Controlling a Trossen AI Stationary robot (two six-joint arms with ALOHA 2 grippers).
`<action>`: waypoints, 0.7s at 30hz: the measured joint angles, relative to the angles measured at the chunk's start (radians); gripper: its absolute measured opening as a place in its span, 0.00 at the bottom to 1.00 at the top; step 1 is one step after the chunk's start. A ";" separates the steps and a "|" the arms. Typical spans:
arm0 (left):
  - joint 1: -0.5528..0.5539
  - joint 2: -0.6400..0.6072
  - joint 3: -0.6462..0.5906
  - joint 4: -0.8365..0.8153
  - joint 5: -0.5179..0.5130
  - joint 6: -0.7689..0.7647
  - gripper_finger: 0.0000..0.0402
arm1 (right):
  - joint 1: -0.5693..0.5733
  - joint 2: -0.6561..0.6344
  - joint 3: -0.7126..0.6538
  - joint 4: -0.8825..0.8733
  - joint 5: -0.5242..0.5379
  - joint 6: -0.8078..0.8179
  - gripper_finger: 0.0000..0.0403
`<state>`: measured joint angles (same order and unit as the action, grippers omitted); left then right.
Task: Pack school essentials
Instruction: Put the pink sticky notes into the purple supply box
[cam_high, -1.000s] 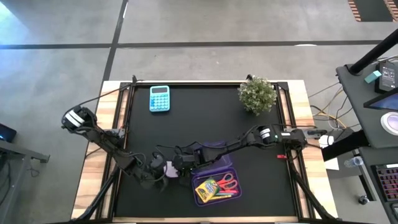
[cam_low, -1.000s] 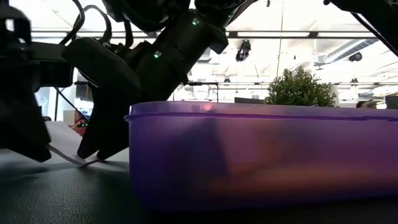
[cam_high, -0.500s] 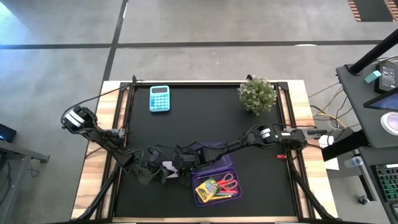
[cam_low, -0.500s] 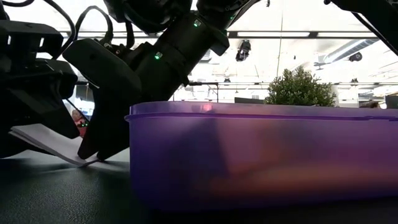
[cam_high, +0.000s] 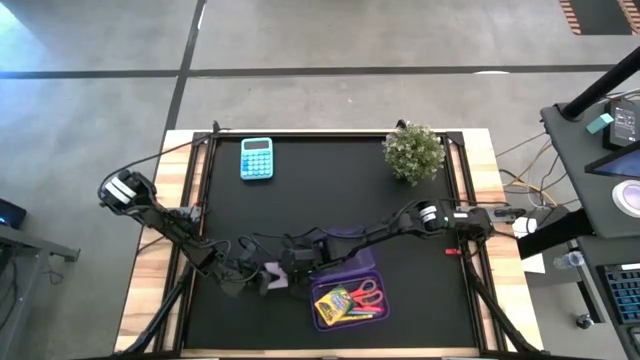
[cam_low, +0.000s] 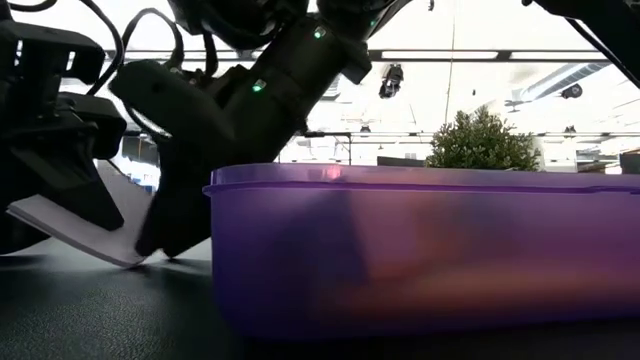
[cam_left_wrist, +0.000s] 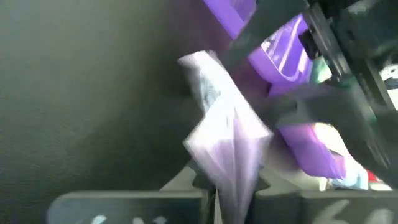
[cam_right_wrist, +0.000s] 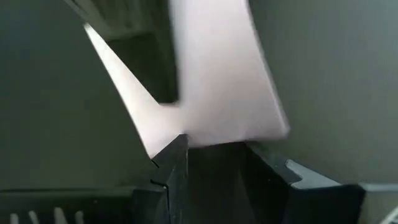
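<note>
High view, purple case holding crayon box, scissors, pens

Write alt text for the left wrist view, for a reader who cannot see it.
The left pincer is shut on the edge of a lilac note pad, which stands tilted up off the black table. Just beyond it sits a purple plastic case, with the right arm's dark pincer reaching in beside it.

Left gripper and right gripper crowd over the pad, hiding most of it from above. Case wall clouds its contents at table level, pens too small to count.
</note>
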<state>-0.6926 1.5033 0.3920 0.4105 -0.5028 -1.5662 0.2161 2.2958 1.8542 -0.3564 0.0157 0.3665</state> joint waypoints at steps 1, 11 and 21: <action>0.000 -0.002 0.000 0.006 0.005 -0.001 0.01 | 0.000 -0.011 0.000 -0.024 -0.001 0.000 0.32; -0.001 -0.040 0.016 0.003 0.011 0.061 0.00 | 0.010 -0.214 -0.006 -0.213 0.006 -0.014 0.32; 0.055 -0.067 0.153 0.000 0.041 0.406 0.00 | 0.088 -0.483 -0.182 -0.251 0.153 0.074 0.32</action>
<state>-0.6374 1.4361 0.5449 0.4102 -0.4615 -1.1606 0.3038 1.8123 1.6720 -0.6077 0.1686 0.4403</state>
